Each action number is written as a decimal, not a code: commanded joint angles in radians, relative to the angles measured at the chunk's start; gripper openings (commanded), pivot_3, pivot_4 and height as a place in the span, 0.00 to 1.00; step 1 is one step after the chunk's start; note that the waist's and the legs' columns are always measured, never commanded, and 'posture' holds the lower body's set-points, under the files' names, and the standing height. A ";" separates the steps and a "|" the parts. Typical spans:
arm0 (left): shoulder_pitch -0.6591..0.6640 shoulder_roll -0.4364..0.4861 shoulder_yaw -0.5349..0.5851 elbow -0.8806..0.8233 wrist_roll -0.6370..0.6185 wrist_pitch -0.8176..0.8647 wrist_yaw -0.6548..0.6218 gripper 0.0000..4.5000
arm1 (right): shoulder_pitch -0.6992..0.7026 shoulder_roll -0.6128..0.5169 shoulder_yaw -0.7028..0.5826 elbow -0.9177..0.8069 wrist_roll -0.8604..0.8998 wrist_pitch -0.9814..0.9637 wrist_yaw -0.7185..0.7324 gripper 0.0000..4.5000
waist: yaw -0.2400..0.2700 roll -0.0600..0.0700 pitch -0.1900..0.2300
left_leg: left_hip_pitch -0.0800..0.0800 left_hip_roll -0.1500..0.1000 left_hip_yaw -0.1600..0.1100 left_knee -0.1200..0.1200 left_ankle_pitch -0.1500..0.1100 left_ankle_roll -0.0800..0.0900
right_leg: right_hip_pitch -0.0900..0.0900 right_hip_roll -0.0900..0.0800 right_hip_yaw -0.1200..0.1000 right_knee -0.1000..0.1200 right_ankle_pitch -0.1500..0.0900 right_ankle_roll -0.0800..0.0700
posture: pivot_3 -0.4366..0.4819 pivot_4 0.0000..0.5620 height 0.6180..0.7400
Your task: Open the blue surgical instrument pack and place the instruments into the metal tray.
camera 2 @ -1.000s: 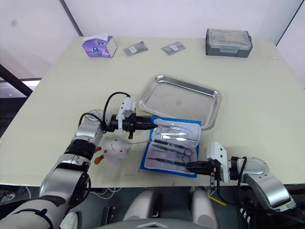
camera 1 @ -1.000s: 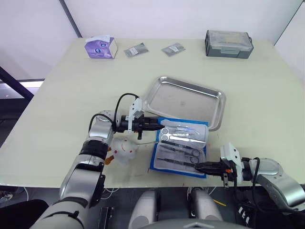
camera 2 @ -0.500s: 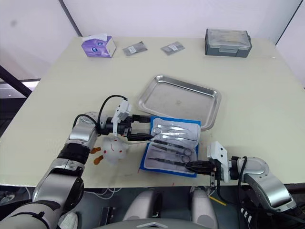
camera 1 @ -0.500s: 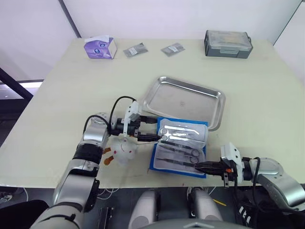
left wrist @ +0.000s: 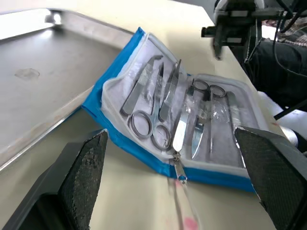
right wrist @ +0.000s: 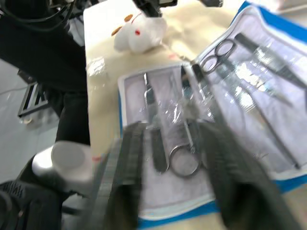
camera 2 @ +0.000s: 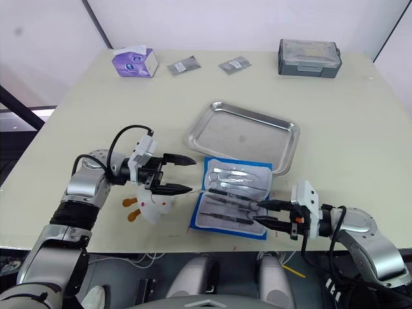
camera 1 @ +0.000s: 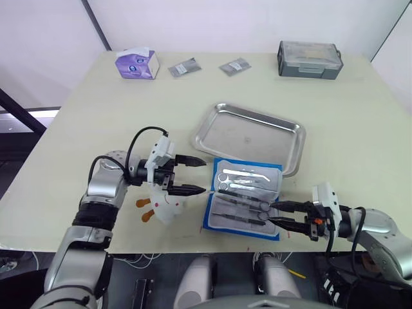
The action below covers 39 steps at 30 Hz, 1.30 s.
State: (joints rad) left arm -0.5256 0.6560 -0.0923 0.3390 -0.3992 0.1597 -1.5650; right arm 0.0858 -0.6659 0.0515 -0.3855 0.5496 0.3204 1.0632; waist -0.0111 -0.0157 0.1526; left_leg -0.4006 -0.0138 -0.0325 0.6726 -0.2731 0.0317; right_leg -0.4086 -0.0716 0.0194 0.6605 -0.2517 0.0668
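Blue surgical instrument pack (camera 1: 244, 197) lies open against the metal tray (camera 1: 250, 137). Its instruments (left wrist: 163, 108) look slim, hard and slippery; ring handles suit best. Left gripper (camera 1: 191, 175) and right gripper (camera 1: 278, 214) gape, empty.

A pale cream table (camera 1: 96, 103) is set against white walls (camera 1: 212, 22); a dark diagonal bar (camera 1: 95, 24) is seen at the far left corner; bright grey floor (camera 1: 19, 125) is lit at the left.
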 commanded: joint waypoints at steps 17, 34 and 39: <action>0.090 0.044 -0.029 -0.187 -0.083 -0.050 -0.044 1.00 | -0.130 0.031 -0.039 0.107 -0.094 -0.143 -0.006 0.98 | -0.002 0.000 0.000 | 0.000 0.000 0.000 0.000 0.000 0.000 | 0.000 0.000 0.000 0.000 0.000 0.000 | 0.48 0.27 0.95; 0.130 -0.018 -0.058 -0.215 -0.065 -0.055 -0.021 1.00 | -0.155 0.054 -0.008 0.183 -0.166 -0.210 0.003 0.98 | -0.002 0.000 0.000 | 0.000 0.000 0.001 0.000 0.000 0.000 | 0.000 0.000 0.000 0.000 0.000 0.000 | 0.48 0.27 0.95; 0.122 -0.027 -0.071 -0.197 -0.052 -0.071 -0.026 1.00 | -0.180 0.074 0.005 0.229 -0.189 -0.232 0.002 0.98 | -0.002 0.000 0.000 | 0.000 0.000 0.001 0.000 0.000 0.000 | 0.000 0.001 0.000 0.000 0.000 0.000 | 0.48 0.27 0.95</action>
State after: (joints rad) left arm -0.3955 0.6295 -0.1666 0.1440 -0.4529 0.1122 -1.5649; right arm -0.0825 -0.5938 0.0609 -0.1525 0.3619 0.1134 1.0625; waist -0.0134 -0.0156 0.1526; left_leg -0.4003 -0.0139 -0.0320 0.6725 -0.2730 0.0316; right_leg -0.4088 -0.0710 0.0198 0.6607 -0.2517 0.0667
